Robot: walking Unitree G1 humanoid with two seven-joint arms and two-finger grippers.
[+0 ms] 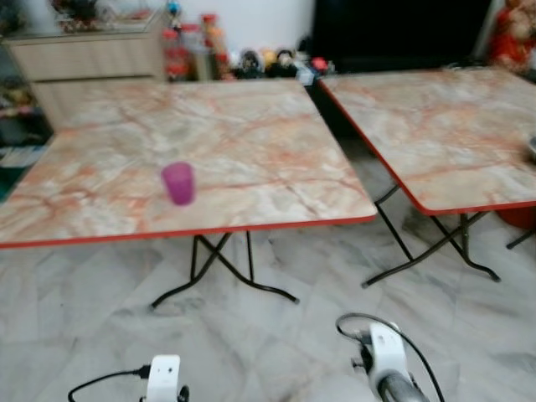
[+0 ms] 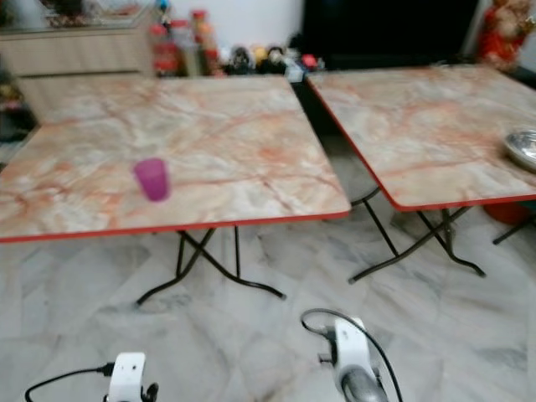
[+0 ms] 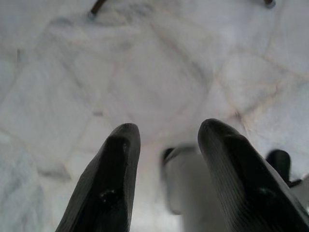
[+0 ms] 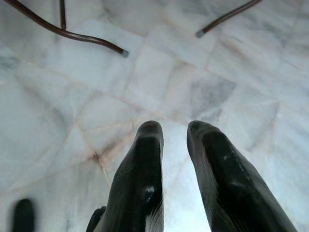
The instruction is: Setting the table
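A purple cup [image 1: 178,182] stands upright on the near-middle part of a marble-patterned folding table [image 1: 251,126] with a red edge. A second like table [image 1: 435,126] stands to the right, and a metal plate [image 2: 523,148] lies at its right side. Both arms hang low over the floor, away from the tables. My left gripper [image 3: 166,133] is open with nothing between its fingers, pointing at the marble floor. My right gripper [image 4: 175,130] is also open and holds nothing.
A gap of marble floor [image 1: 360,251] runs between the two tables, crossed by their dark metal legs [image 1: 226,276]. A low cabinet [image 1: 84,54] and small bottles and figurines [image 1: 201,46] line the far wall. A dark screen [image 1: 394,33] stands behind the right table.
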